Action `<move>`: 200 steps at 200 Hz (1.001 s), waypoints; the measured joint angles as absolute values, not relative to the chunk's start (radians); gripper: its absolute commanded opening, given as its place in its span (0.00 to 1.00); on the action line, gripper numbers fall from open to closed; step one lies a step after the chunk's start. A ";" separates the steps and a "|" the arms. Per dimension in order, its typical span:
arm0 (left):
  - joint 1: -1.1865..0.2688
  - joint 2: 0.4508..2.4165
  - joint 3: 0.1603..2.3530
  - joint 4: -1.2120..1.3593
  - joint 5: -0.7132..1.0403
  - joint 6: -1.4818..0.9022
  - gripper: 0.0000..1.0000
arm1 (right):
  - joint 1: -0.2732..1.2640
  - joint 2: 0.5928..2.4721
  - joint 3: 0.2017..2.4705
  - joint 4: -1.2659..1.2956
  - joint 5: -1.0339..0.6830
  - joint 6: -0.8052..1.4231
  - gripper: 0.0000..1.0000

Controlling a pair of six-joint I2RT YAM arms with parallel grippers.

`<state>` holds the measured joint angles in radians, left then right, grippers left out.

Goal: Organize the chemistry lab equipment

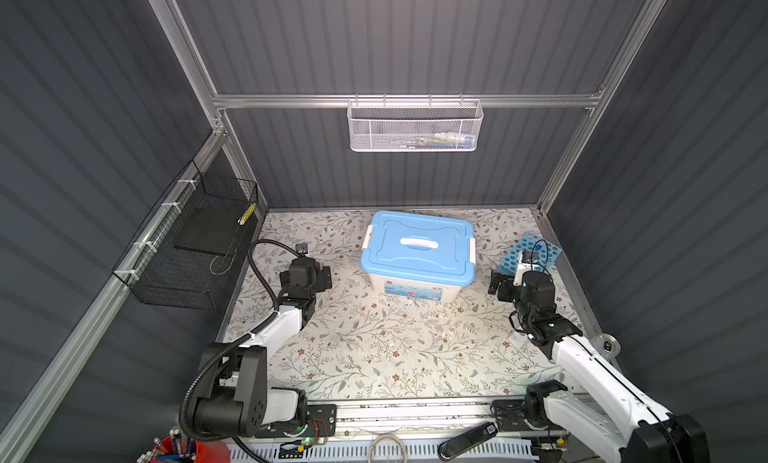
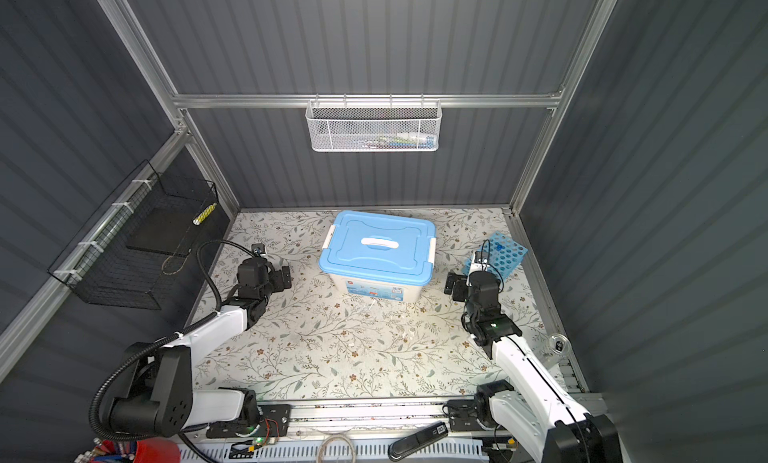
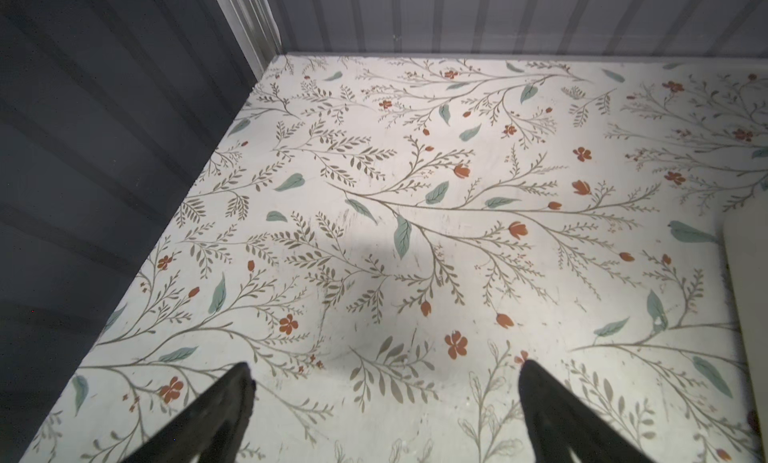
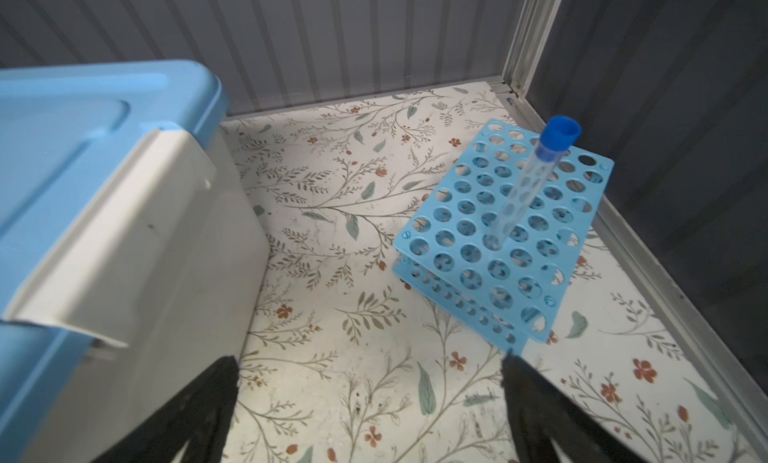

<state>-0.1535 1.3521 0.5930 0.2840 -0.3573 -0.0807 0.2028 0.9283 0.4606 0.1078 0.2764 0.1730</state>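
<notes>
- The right gripper hangs with its jaws spread wide and nothing between them, low over the table, between the tub and the right wall.
- The sky-blue rack sits in the far right corner, just beyond this gripper and slightly to its right.
- One blue-capped test tube stands in a hole of the rack, cap up, its long axis leaning a little off vertical; the gripper is clear of it.
- The left gripper is likewise spread and empty, over bare table on the left side, well apart from the rack.
- Faint clear pieces lie on the table just near of the tub, roughly between the two arms; they are too faint to tell their kind or how they lie.
- A clear round vessel sits at the right edge, beside the right arm.
- Judgement: the next pick is probably one of those loose pieces, near and left of the right gripper; the right arm is also the arm next to the rack.
</notes>
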 measured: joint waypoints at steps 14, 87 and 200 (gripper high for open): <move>-0.154 1.376 0.552 0.365 -0.360 -0.081 1.00 | 0.202 0.928 0.459 0.130 0.302 0.144 0.99; -0.154 1.473 0.297 0.862 -0.332 -0.001 1.00 | 0.138 1.034 0.294 0.488 0.369 0.032 0.99; -0.154 1.726 0.310 1.182 -0.262 0.077 1.00 | 0.006 1.466 0.187 1.141 0.175 0.018 0.99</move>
<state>-0.1535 1.7256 0.3099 1.1824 -0.2619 0.0769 0.0055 1.4658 0.1871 1.1408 0.1745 0.0177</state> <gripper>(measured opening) 0.997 0.990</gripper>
